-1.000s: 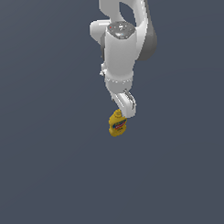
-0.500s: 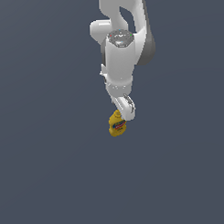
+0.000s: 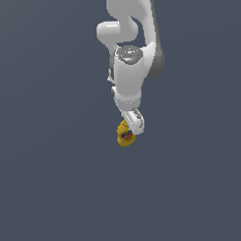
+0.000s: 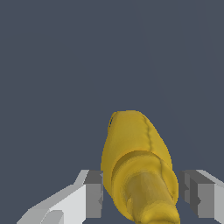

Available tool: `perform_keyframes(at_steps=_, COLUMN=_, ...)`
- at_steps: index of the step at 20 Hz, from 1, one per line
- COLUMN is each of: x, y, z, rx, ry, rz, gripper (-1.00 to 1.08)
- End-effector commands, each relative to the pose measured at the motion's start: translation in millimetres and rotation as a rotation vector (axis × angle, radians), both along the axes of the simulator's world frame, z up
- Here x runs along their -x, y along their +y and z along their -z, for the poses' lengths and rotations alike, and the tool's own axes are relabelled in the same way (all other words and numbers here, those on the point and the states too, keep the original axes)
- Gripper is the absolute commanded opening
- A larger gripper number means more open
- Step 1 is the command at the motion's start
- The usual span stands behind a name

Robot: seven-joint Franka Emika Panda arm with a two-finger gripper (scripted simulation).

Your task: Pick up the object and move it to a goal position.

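The object, a small yellow mustard bottle [image 3: 125, 136] with a red-and-blue label, stands on the grey floor directly under the white arm. In the wrist view the bottle [image 4: 135, 153] fills the space between my two fingers, its capped end toward the camera. My gripper [image 3: 129, 129] has come down around its upper part and stands open. One finger pad [image 4: 93, 192] is at the bottle's side. The other finger pad [image 4: 192, 194] shows a thin gap from it. The white hand hides the bottle's top in the exterior view.
A plain dark grey floor [image 3: 56, 193] lies all around, with no other objects or edges in sight.
The arm has lowered steadily toward the bottle over the last second. The bottle itself has stayed in the same spot.
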State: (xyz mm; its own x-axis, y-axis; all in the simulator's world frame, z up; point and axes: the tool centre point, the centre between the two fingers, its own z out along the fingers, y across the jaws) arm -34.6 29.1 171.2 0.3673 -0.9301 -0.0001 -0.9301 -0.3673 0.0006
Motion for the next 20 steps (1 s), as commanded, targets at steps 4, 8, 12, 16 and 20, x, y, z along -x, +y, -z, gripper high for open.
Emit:
perform_keyframes(at_steps=4, x=-0.3, y=0.0, z=0.8, rx=0.000, ry=-0.001, rz=0.000, gripper=-1.00)
perform_keyframes(at_steps=8, x=-0.3, y=0.0, z=0.8, rx=0.000, ry=-0.001, rz=0.000, gripper=-1.00)
perform_keyframes(at_steps=12, x=-0.6, y=0.4, z=-1.0, rx=0.000, ry=-0.002, rz=0.000, gripper=-1.00)
perform_keyframes(at_steps=16, x=-1.6, y=1.9, z=-10.2, rx=0.000, ry=-0.002, rz=0.000, gripper=-1.00)
perform_keyframes(at_steps=20, x=-3.5, y=4.8, z=-28.4, rx=0.000, ry=-0.002, rz=0.000, gripper=-1.00)
